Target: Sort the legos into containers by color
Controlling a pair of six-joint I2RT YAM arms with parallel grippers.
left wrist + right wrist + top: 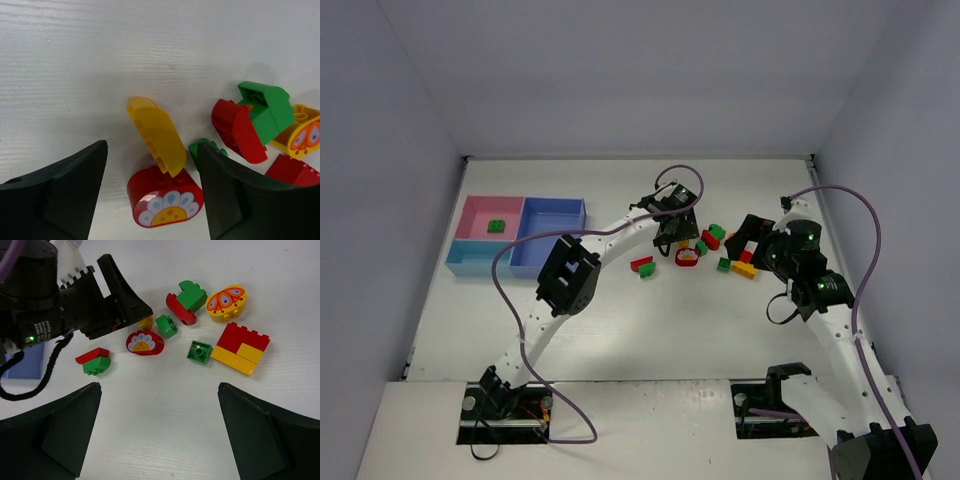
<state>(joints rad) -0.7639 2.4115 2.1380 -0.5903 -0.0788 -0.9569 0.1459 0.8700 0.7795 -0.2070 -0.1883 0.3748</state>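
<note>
black fingers [75, 185] of the left gripper [151, 146] fill the bottom of its wrist view. they stand apart on either side of a yellow curved brick [157, 132] that leans on a red flower brick [165, 200]. a gap shows at each finger, so nothing is gripped. just right of them a green brick [267, 107] sits against a red curved brick [237, 130], with a yellow butterfly brick [226, 302] beside them. the right gripper [159, 387] hangs wide open and empty above the white table [670, 330], near a red and yellow pair [242, 345] and a small green square brick [200, 351]. well to the left lie the joined trays: a pink tray [475, 215] holding a lone green piece [496, 226], a blue tray [545, 225] and a light-blue tray [475, 258].
</note>
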